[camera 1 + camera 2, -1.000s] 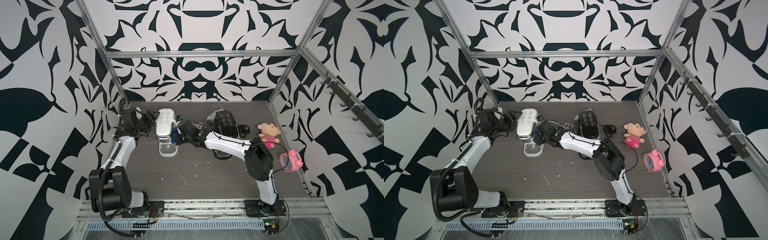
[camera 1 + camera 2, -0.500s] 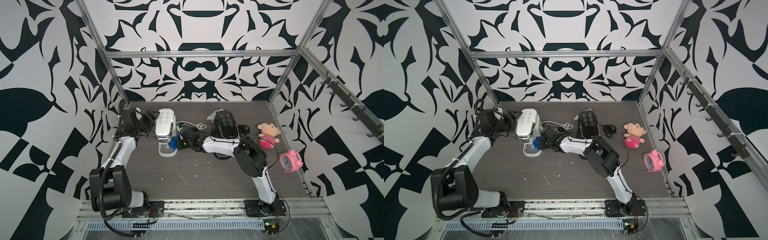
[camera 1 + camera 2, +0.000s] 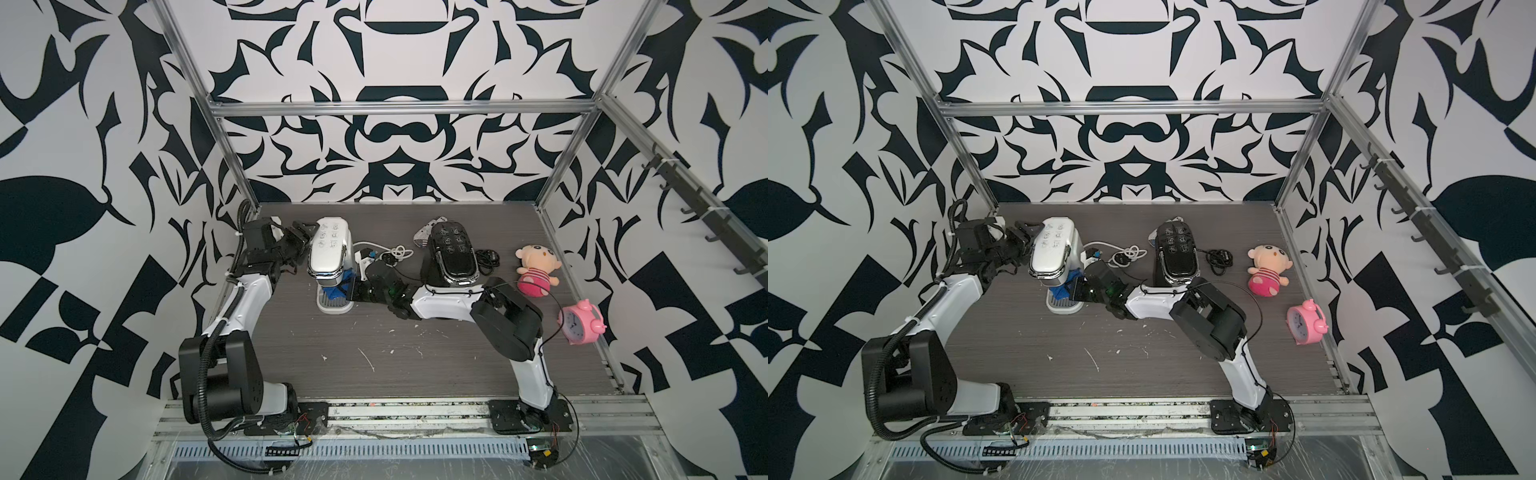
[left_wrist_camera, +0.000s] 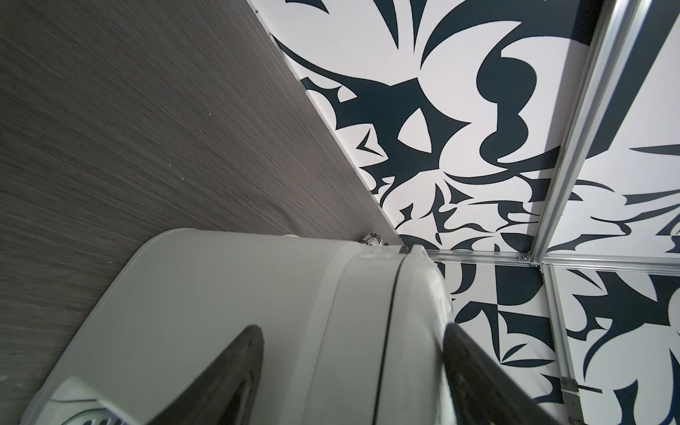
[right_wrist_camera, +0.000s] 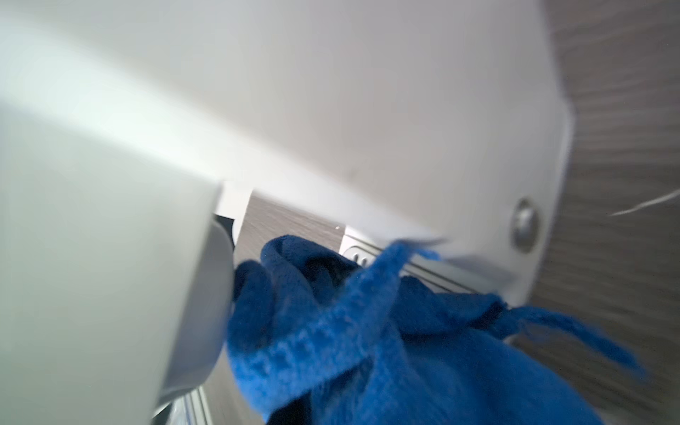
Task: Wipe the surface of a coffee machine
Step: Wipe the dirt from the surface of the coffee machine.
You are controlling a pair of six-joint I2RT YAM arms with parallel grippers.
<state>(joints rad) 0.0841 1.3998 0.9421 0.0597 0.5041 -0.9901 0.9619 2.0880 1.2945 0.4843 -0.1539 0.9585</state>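
The white coffee machine stands at the back left of the table. My left gripper rests against its upper left side, open, with its fingers spread wide over the side wall and the lid edge. My right gripper is shut on a blue cloth. It holds the cloth under the machine's head, just above the drip tray. In the right wrist view the cloth hides the fingers and lies against the machine's body.
A black coffee machine stands to the right, close behind my right forearm. A white cable lies between the two machines and a black cable beyond. A plush doll and a pink alarm clock sit along the right wall.
My right gripper has carried the blue cloth down the machine's right side and in under its head, above the drip tray. The right elbow has folded lower. The left arm has not moved.
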